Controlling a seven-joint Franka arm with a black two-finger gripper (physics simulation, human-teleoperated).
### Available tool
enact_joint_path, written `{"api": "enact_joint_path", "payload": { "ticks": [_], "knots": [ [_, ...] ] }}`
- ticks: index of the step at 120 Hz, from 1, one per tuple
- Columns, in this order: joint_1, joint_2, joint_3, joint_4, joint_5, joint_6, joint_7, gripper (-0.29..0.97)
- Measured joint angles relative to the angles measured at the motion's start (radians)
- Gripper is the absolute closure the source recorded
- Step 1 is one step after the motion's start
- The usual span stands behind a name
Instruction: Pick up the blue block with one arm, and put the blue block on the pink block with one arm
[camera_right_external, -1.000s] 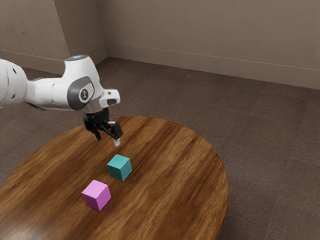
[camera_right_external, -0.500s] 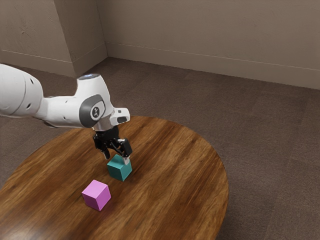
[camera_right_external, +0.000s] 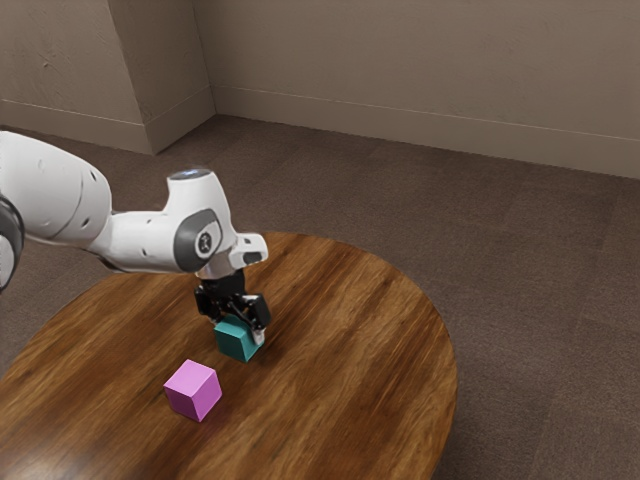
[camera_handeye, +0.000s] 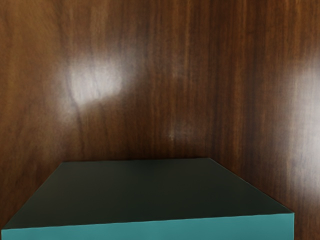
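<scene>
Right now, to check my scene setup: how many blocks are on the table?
2. The blue block sits directly under the pincer near the table's middle; the pink block stands apart from it, toward the exterior view's lower left. None appears hidden.

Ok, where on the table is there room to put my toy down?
Free: the round wooden table from the blue-green cube to its rim at the exterior view's right, and the wood on that view's left of the pink cube. Crowded: around the blue-green cube, under the black pincer, with the pink cube close by.
</scene>
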Motion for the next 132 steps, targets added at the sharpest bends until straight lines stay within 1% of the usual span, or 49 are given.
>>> {"api": "enact_joint_path", "payload": {
  "ticks": [9, 15, 25, 30, 36, 49, 63, 84, 97, 111, 132],
  "knots": [
    [0.001, 0.008, 0.000, 0.001, -0.003, 0.003, 0.000, 0.01],
    [0.001, 0.009, 0.000, 0.002, -0.004, 0.004, 0.000, 0.10],
    [0.001, 0.009, 0.001, 0.010, -0.003, 0.005, -0.001, 0.29],
    [0.001, 0.007, 0.002, 0.011, 0.003, 0.006, -0.003, 0.34],
    [0.001, 0.000, 0.003, 0.011, 0.010, 0.006, -0.006, 0.38],
    [0.001, -0.046, 0.004, 0.004, 0.021, 0.002, -0.012, 0.33],
    [0.000, -0.134, 0.004, -0.027, 0.026, -0.011, -0.013, 0.31],
    [0.000, -0.382, 0.003, -0.206, 0.054, -0.035, -0.014, 0.31],
    [0.000, -0.463, 0.006, -0.272, 0.064, -0.066, -0.015, 0.31],
    [0.001, -0.514, 0.007, -0.341, 0.069, -0.094, -0.016, 0.32],
    [0.008, -0.517, 0.008, -0.393, 0.079, -0.118, -0.019, 0.30]
  ]
}}
